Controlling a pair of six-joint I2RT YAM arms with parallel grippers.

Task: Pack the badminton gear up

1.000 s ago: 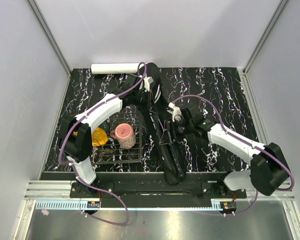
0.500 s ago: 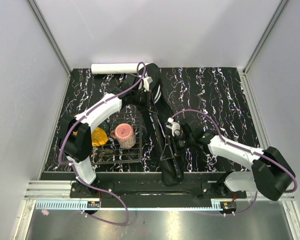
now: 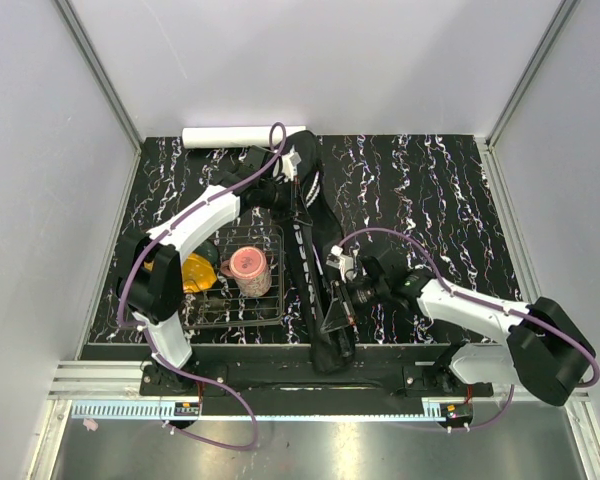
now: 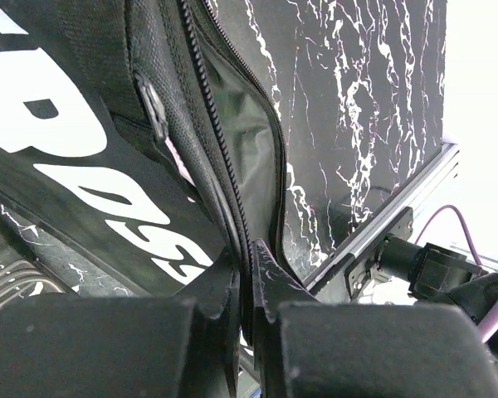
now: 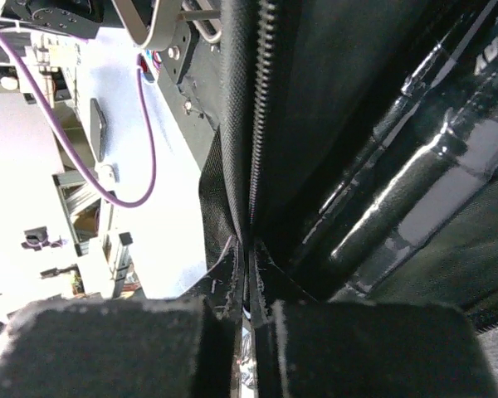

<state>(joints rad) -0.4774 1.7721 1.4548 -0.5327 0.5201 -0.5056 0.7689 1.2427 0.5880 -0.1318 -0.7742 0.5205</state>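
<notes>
The long black bag (image 3: 315, 250) lies from the table's back middle to its near edge, white lettering on its side (image 4: 83, 166). My left gripper (image 3: 292, 188) is at the bag's far end, shut on the zipper edge (image 4: 247, 257). My right gripper (image 3: 342, 292) is at the bag's lower half, shut on the zipper edge (image 5: 247, 253) there. Inside the open bag lie glossy dark racket handles (image 5: 415, 191). The white tube (image 3: 230, 136) lies at the table's back edge, left of the bag. No shuttlecock shows.
A wire basket (image 3: 270, 305) stands left of the bag and holds the pink cup (image 3: 248, 268). The yellow-black object (image 3: 195, 272) lies at its left side. The marbled black table (image 3: 430, 190) ends at a metal rail (image 3: 280, 375) in front.
My right gripper has moved toward the near edge along the bag and closed on its zipper edge. The bag's lower half has swung left and straightened. The left gripper keeps its hold.
</notes>
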